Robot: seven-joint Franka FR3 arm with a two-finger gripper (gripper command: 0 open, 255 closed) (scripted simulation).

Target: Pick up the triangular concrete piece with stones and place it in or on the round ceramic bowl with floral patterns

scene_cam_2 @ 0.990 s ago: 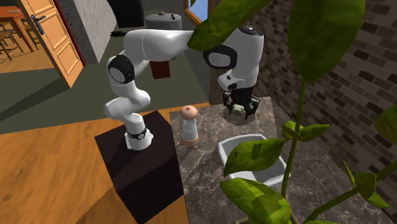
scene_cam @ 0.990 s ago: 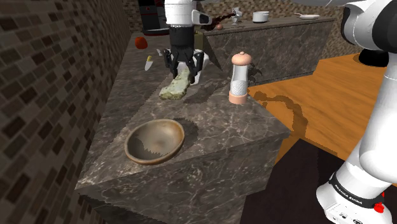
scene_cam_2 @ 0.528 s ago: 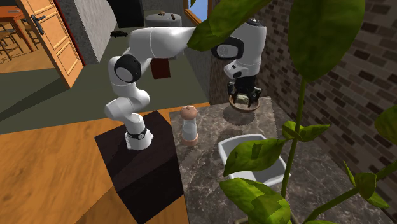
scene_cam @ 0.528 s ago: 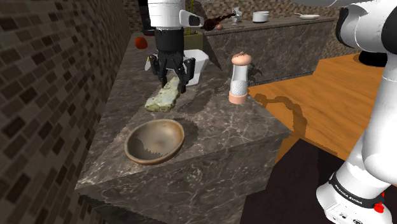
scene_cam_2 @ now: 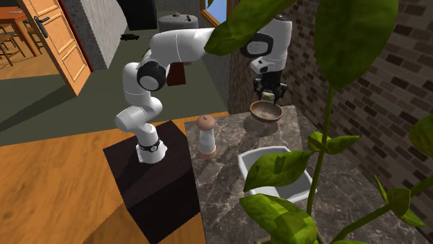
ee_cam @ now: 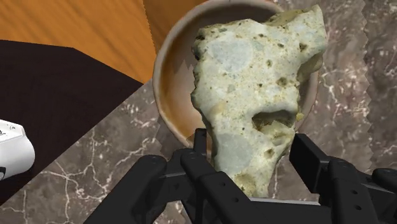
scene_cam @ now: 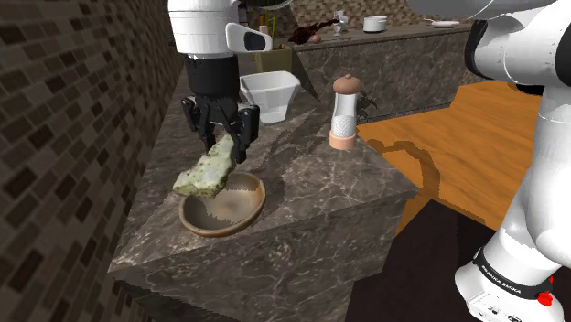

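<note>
The brick wall (scene_cam: pixel 73 137) runs along the shoulder view's left, beside a dark marble counter (scene_cam: pixel 320 183) whose near end is cut off by the bottom edge. The white arm (scene_cam: pixel 540 137) arches over the counter; its upper links leave the shoulder view at the top. In the second exterior view big green plant leaves (scene_cam_2: pixel 347 35) cover part of the arm's wrist and the near rim of a white square vessel (scene_cam: pixel 268 94). The dark stand (scene_cam_2: pixel 149 187) sits on the wooden floor (scene_cam: pixel 476 137).

The brown round bowl (scene_cam: pixel 240 203) rests near the counter's near corner, well apart from the white vessel and from a pepper mill (scene_cam: pixel 344 112) with a clear body. The pale, pitted concrete piece (scene_cam: pixel 209 172) hangs tilted over the bowl. Its wide end covers the bowl's rim on the brick-wall side in the shoulder view and hides much of the bowl's inside in the wrist view. Whether that end touches the bowl cannot be told. In the second exterior view the piece is hard to make out.

The black gripper (scene_cam: pixel 222 148) clasps the piece's narrow end, with a finger pressed to each side of the stone, set only as far apart as that end is thick.
</note>
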